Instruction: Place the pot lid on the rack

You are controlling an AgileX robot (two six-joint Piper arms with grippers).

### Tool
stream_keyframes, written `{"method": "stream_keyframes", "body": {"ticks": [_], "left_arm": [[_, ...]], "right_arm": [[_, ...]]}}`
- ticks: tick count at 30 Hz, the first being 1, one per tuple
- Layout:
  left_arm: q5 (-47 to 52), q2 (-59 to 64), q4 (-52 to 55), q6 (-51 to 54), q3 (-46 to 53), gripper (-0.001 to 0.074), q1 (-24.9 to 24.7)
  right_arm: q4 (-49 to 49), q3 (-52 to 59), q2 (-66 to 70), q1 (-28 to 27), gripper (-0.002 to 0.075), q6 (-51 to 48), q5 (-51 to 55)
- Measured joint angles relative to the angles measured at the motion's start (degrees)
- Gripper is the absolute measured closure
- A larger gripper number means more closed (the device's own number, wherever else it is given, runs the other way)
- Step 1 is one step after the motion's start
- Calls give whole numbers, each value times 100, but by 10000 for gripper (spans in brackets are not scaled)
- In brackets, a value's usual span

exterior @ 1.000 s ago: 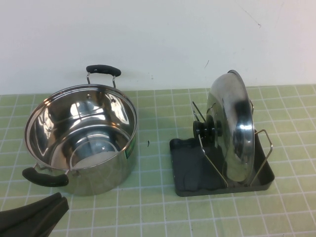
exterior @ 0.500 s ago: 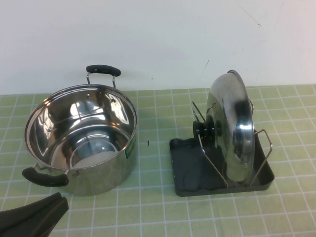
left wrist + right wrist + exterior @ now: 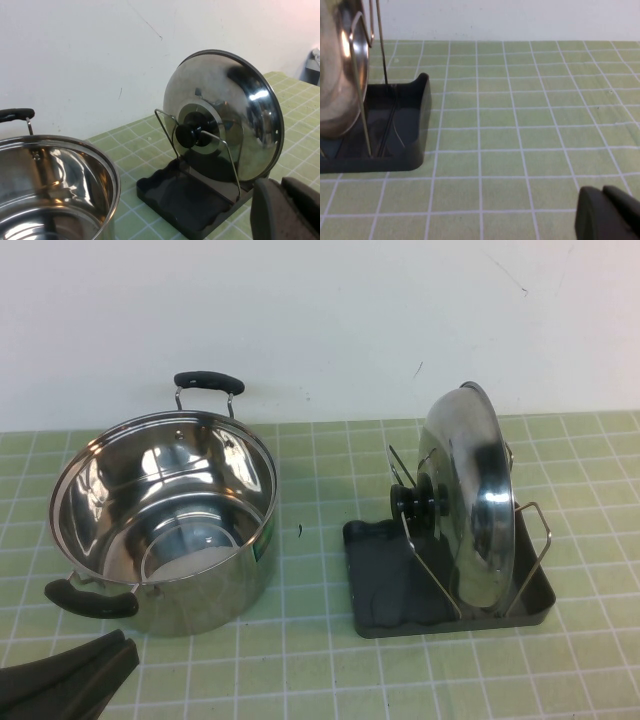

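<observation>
Left gripper (image 3: 85,665) raised at near table (image 3: 320,670) edge, fingers closed, empty. Pot (image 3: 165,520) just beyond it. Pot lid (image 3: 470,505) stands upright in rack (image 3: 375,590), well right of left gripper. Right gripper (image 3: 607,215) beside rack, clenched, empty.

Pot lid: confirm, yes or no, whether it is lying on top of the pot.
No: the pot lid stands upright in the rack, apart from the open pot.
</observation>
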Motion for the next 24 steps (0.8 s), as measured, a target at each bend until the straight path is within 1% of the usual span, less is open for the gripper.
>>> {"method": "stream_keyframes", "body": {"ticks": [8, 10, 13, 15, 18, 20, 22, 24], "left_arm": [[0, 0, 0, 0, 0, 737, 0], [46, 0, 0, 43, 0, 736, -88], [744, -74, 0, 224, 0, 737, -419], [1412, -140, -261, 250, 0, 737, -659], [2508, -241, -1401, 292, 0, 737, -971], [3337, -317, -2483, 618, 72, 737, -1148], [4147, -422, -3639, 1411, 243, 737, -1299], [4859, -525, -5240, 2505, 487, 737, -1449]], "right_arm": [[0, 0, 0, 0, 727, 0, 0], [0, 0, 0, 0, 727, 0, 0], [-3, -10, 0, 10, 727, 0, 0], [-14, -10, 0, 4, 727, 0, 0], [-14, -10, 0, 4, 727, 0, 0], [-14, -10, 0, 4, 727, 0, 0], [-14, -10, 0, 4, 727, 0, 0], [-16, -10, 0, 4, 727, 0, 0]]}}
